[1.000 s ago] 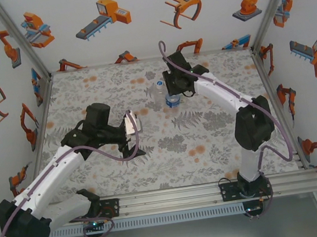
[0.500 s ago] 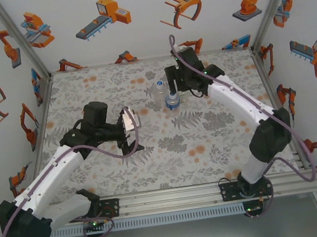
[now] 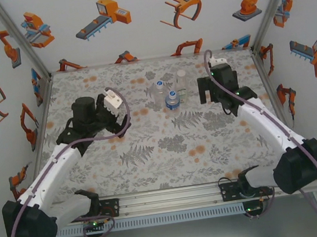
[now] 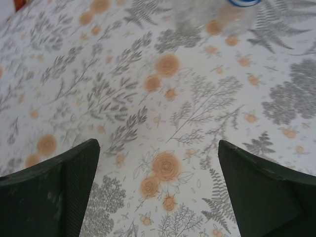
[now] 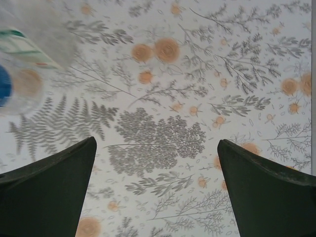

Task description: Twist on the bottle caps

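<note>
Three bottles [image 3: 170,90] stand upright in a tight cluster on the worktop [image 3: 153,166], toward 12 o'clock from its middle. There are two arms and two hands.

The blue bottle [image 3: 172,100] is the nearest of the three. The plain bottle [image 3: 160,89] is at its 11 o'clock and the green-white bottle [image 3: 182,84] at its 1 o'clock, all just beside one another. The blue and plain bottles each show a blue-and-white top from above, the green-white bottle a pale one (too small to tell whether those are the caps seated on the necks, so I cannot count the caps).

The left hand [image 3: 119,122] hovers over the print with its jaws spread wide and nothing between them. The cluster lies between 2 and 3 o'clock of it, apart from it. In the left wrist view the left hand [image 4: 158,145] frames bare floral print. The blue bottle [image 4: 243,2] is cut off by the frame at 1 o'clock, and a blurred clear bottle body [image 4: 197,17] lies to its left.

The right hand [image 3: 205,96] is also gaping and holds nothing. The bottles lie at its 9 o'clock, near but not touching, and the green-white bottle is the closest. In the right wrist view the right hand [image 5: 155,142] frames a grey fern. The green-white bottle [image 5: 29,39] is blurred at 10 o'clock and the blue bottle [image 5: 3,84] sits at the 9 o'clock edge, both outside the fingers [image 5: 49,192].
</note>
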`<control>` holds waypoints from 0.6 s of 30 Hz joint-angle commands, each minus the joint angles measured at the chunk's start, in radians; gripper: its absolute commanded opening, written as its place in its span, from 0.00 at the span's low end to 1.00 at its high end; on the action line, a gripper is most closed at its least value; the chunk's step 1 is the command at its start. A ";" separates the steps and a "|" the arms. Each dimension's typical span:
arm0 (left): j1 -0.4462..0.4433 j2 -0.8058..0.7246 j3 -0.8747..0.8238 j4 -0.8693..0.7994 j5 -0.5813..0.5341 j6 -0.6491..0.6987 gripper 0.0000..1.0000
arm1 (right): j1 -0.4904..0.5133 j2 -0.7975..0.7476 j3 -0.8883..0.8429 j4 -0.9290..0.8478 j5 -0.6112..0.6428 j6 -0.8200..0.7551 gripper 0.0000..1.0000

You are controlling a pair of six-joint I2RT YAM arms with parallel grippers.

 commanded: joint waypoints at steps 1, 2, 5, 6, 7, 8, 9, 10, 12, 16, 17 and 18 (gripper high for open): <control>0.036 -0.018 -0.094 0.133 -0.163 -0.112 0.97 | -0.058 -0.035 -0.115 0.170 0.015 -0.049 0.98; 0.051 -0.024 -0.130 0.169 -0.188 -0.121 0.97 | -0.076 -0.043 -0.164 0.213 0.013 -0.057 0.99; 0.102 -0.035 -0.239 0.291 -0.240 -0.148 0.97 | -0.125 -0.060 -0.314 0.378 -0.006 -0.101 0.99; 0.122 -0.034 -0.277 0.329 -0.241 -0.154 0.97 | -0.139 -0.062 -0.370 0.453 -0.012 -0.121 0.99; 0.139 -0.032 -0.305 0.360 -0.242 -0.154 0.97 | -0.151 -0.062 -0.411 0.513 -0.019 -0.129 0.99; 0.156 -0.028 -0.336 0.391 -0.241 -0.154 0.97 | -0.170 -0.058 -0.455 0.577 -0.031 -0.130 0.99; 0.171 -0.022 -0.366 0.432 -0.242 -0.155 0.97 | -0.187 -0.052 -0.491 0.633 -0.048 -0.128 0.99; 0.183 -0.016 -0.388 0.471 -0.242 -0.157 0.97 | -0.201 -0.042 -0.517 0.679 -0.060 -0.123 0.99; 0.210 0.007 -0.443 0.585 -0.229 -0.166 0.97 | -0.223 -0.010 -0.568 0.784 -0.083 -0.113 0.99; 0.253 0.081 -0.486 0.757 -0.169 -0.171 0.97 | -0.237 0.033 -0.573 0.873 -0.094 -0.125 0.99; 0.265 0.105 -0.492 0.800 -0.158 -0.176 0.97 | -0.248 0.042 -0.586 0.925 -0.107 -0.120 0.99; 0.277 0.135 -0.497 0.850 -0.142 -0.182 0.97 | -0.256 0.052 -0.598 0.974 -0.122 -0.116 0.99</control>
